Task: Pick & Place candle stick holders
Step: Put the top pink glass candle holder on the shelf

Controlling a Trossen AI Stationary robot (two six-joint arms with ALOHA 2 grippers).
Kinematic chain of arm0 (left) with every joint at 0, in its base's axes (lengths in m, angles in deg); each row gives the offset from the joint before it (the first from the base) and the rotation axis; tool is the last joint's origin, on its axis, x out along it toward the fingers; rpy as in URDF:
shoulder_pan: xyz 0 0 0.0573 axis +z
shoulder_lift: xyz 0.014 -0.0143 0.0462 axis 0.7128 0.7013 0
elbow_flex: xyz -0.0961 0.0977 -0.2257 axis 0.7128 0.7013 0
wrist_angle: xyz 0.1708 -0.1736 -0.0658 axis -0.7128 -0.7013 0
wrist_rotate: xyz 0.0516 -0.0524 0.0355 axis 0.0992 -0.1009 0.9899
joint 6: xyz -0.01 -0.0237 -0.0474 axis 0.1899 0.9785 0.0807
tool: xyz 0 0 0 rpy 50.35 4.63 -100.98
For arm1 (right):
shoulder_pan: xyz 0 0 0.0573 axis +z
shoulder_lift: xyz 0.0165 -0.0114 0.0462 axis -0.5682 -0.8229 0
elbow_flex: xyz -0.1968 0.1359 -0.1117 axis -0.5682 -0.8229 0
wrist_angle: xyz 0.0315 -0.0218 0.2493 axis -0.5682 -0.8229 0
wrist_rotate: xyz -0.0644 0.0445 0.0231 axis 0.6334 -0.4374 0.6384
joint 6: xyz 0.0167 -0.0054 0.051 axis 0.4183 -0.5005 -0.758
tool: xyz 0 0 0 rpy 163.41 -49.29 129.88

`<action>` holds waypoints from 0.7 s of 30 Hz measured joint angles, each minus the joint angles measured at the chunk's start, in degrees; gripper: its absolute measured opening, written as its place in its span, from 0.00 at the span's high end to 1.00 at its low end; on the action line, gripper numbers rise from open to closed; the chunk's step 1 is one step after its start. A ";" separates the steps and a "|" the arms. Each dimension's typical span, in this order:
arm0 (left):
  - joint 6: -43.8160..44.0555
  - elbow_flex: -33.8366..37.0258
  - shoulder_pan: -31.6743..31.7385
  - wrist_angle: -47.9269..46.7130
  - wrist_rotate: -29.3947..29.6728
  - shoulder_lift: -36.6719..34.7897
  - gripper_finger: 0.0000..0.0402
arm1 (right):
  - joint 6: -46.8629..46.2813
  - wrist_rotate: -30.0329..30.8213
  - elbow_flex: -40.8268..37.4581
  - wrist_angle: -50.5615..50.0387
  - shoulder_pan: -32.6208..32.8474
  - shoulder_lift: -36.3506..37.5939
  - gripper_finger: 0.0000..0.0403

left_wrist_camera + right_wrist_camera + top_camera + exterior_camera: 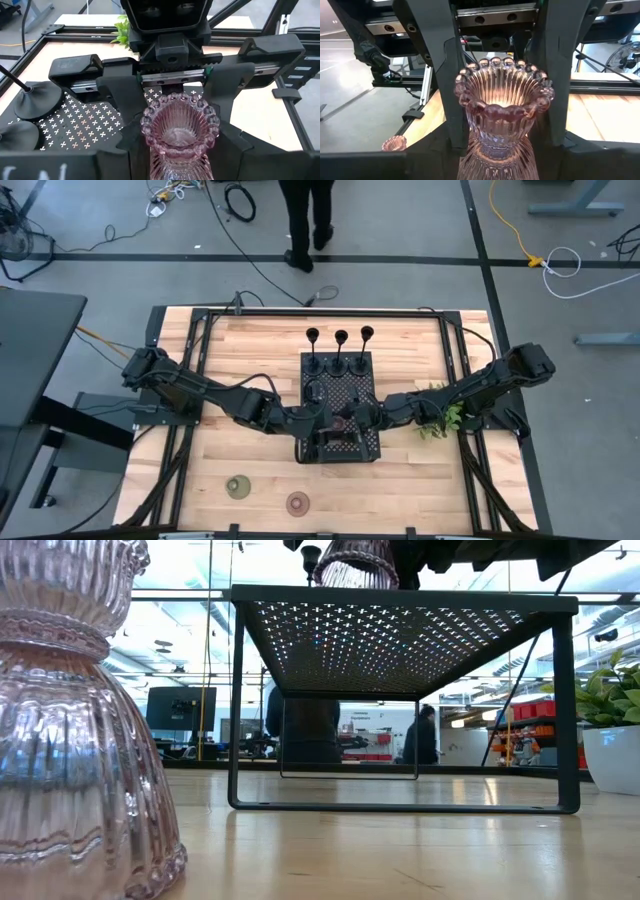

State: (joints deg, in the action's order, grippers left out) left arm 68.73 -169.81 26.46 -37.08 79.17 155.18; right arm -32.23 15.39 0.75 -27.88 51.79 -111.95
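A pinkish translucent ribbed candle holder [345,420] is held upright above the near part of the black perforated tray [340,385]. It also shows in the left wrist view [180,125], the right wrist view [502,107] and the low view [355,565]. My left gripper [328,420] and my right gripper [362,416] meet at it from opposite sides. Three slim black holders [341,350] stand by their round bases on the tray's far part. A second pinkish holder [297,502] and an olive one [238,486] stand on the table near its front edge. My left gripper has the pink holder's body below the beaded rim [470,125] between its two fingers [455,100]. They come slanting down from the table's left. The holder is upright, its foot clear above the tray top. My right gripper has the same body [210,135] between its fingers [225,100], not yet closed on it, nearly level from the table's right, facing my left gripper.
A small green plant [440,415] in a white pot [610,755] stands right of the tray, under my right arm. The tray stands on thin legs [236,710] above the table. A person [305,220] stands beyond the far edge. Bare wood lies at the front right.
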 joint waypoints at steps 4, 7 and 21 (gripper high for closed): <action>-0.33 0.00 0.00 0.06 -0.12 0.00 0.57 | -0.21 0.25 0.00 -0.29 0.43 0.00 0.55; -0.37 0.00 -0.04 0.11 -0.23 0.00 0.57 | -0.27 0.48 0.00 -0.34 0.61 0.00 0.55; -1.64 0.04 -1.79 0.45 -1.20 -3.24 0.56 | -1.31 0.89 0.13 -0.45 2.01 2.15 0.58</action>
State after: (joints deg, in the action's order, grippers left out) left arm 67.09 -169.77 24.67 -36.63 77.97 151.94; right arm -33.53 16.28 0.88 -28.33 53.80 -109.80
